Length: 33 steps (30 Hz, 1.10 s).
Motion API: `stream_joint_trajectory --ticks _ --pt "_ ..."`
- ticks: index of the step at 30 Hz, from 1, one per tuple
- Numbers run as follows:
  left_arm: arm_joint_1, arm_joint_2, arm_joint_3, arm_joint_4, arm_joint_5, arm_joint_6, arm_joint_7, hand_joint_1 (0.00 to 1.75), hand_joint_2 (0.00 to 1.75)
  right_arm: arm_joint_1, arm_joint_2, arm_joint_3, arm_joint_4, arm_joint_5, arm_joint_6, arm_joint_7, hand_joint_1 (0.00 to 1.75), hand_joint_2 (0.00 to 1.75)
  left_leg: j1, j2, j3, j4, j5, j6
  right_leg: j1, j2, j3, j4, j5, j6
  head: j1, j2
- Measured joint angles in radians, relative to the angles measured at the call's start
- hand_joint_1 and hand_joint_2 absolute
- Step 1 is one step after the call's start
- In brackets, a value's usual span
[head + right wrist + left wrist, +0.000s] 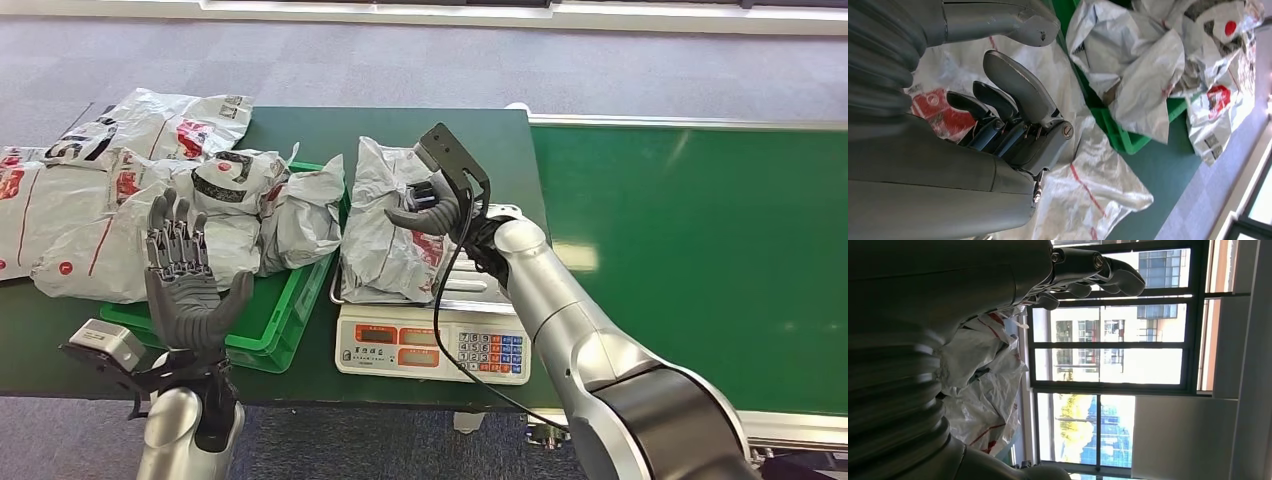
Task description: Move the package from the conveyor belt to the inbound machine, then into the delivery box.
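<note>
I've got the package (pixel 385 222) lying on the scale (pixel 432 345), a crumpled grey bag with red print, sitting between the green bin (pixel 270 330) and the conveyor (pixel 690 260). My right hand (pixel 430 205) is over it, at the side nearest the belt, fingers curled down toward the plastic and thumb out toward the bin. In the right wrist view the hand (pixel 1013 117) has its dark fingers bent against the bag (pixel 1083 170), thumb apart above them, but I cannot tell whether it is really gripping the bag or only resting on it.

My left hand (pixel 185 275) is up at the near edge of the table (pixel 400 130), palm open, fingers straight and spread, holding nothing. It stands in front of the bin, well apart from the package on the scale. From the left wrist camera, the fingers (pixel 1098 272) show against a window (pixel 1113 350).

More grey bags (pixel 130 190) are heaped in the bin and spill across the table on the far left.
</note>
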Motion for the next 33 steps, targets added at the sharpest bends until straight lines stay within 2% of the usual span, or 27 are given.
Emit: stream_joint_trajectory --ticks 7,11,19,26,33 --pt "0.001 0.002 0.011 -0.004 0.008 0.005 0.003 0.0 1.75 0.008 0.007 0.149 0.001 -0.085 0.0 -0.024 1.73 1.75 0.0 0.001 0.0 0.0 0.0 0.0 0.001 0.001 -0.001 0.0 0.0 0.0 0.0 0.0" --pt "0.002 0.002 0.013 -0.004 -0.004 0.005 0.019 0.0 1.75 0.003 0.006 0.186 0.005 -0.098 0.0 -0.085 0.02 1.75 0.0 0.001 0.0 0.0 0.0 0.0 0.001 0.001 -0.001 0.0 0.0 0.0 0.0 0.0" --pt "-0.014 0.003 0.01 0.015 -0.153 0.049 0.071 0.0 1.75 -0.046 -0.041 0.153 -0.018 -0.061 0.01 -0.195 0.0 1.75 0.0 0.003 0.0 0.001 0.001 0.0 0.0 0.002 -0.002 0.0 0.002 0.0 0.0 0.0" --pt "-0.151 0.002 -0.036 0.143 -0.44 0.114 0.185 0.0 1.75 -0.046 -0.14 -0.006 -0.2 0.086 0.062 -0.295 0.0 1.75 0.0 0.004 -0.001 0.002 0.001 0.0 -0.001 0.004 -0.003 0.0 0.006 0.001 0.0 0.0" --pt "-0.241 0.001 -0.063 0.26 -0.515 0.133 0.224 0.0 1.75 0.017 -0.188 -0.126 -0.364 0.159 0.072 -0.321 0.0 1.75 -0.001 0.015 -0.001 0.002 0.001 0.0 0.0 0.015 -0.007 0.0 0.008 0.0 0.0 0.0"
